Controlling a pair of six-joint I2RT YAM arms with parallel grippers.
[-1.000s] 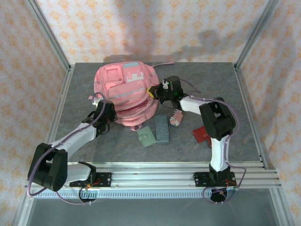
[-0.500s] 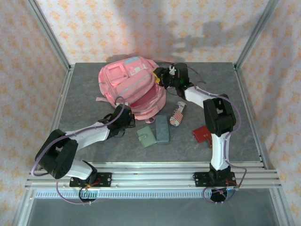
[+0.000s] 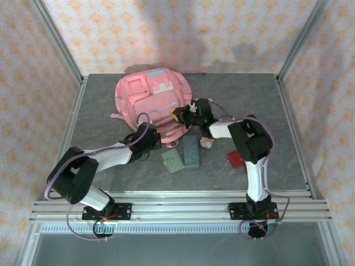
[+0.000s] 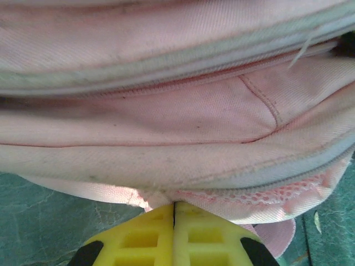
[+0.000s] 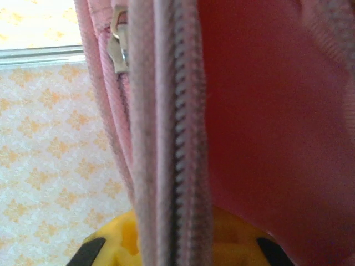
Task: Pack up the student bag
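Student bag (image 3: pixel 150 97) lay slightly back and left of centre on the worktop (image 3: pixel 249 94). Left pincer (image 4: pixel 175 206) was closed, tips empty against the bag's near hem. Right pincer (image 3: pixel 179 114) was clamped on the zipper edge (image 5: pixel 180 138) at the bag's right side.

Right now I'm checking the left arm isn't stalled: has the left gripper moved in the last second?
Yes. The left gripper, closed and empty beside the backpack, has shifted right, closer to the green wallet, which stayed put.
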